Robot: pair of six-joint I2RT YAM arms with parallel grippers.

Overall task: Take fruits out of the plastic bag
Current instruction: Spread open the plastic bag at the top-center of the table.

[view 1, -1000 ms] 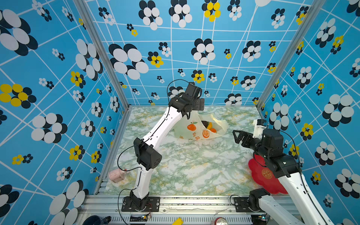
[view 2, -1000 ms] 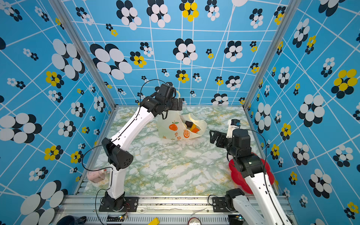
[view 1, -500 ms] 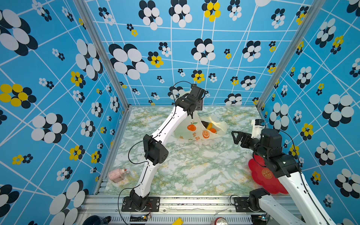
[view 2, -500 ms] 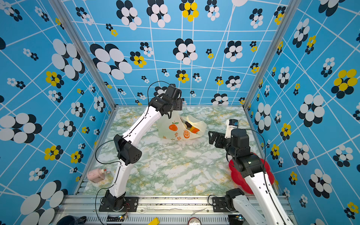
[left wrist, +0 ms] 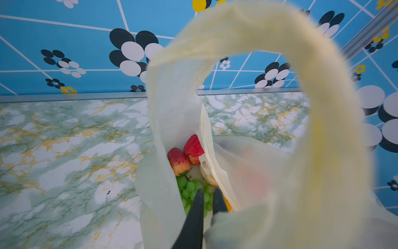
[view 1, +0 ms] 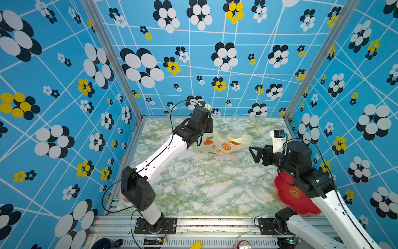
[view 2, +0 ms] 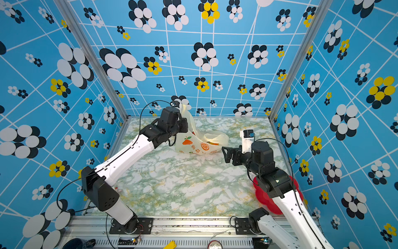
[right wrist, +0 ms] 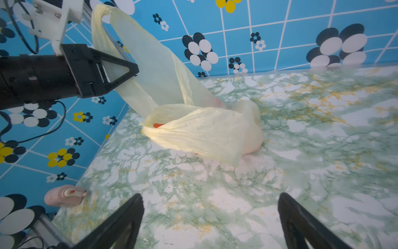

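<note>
Near the back wall, left gripper point(left wrist: 207, 193) pinches the plastic bag point(view 1: 217, 146); right gripper point(right wrist: 210, 196) gapes wide above open table point(view 1: 193, 183).

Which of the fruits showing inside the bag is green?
The grape bunch, at the tips of the left gripper inside the bag; the two fruits beyond it are red.

Three walls close in the area I operate. In both top views the back wall point(view 1: 215, 43), left wall point(view 1: 53, 86) and right wall point(view 1: 355, 97) carry one print: bright blue, a white line grid, and flower clusters in black, white and yellow. Aluminium corner posts point(view 1: 113, 60) join them. The work surface point(view 1: 204, 189) is marble-patterned, white and green with gold veins. An aluminium rail point(view 1: 215, 222) edges its near side. I find the lighting bright and even, with soft shadows.
</note>
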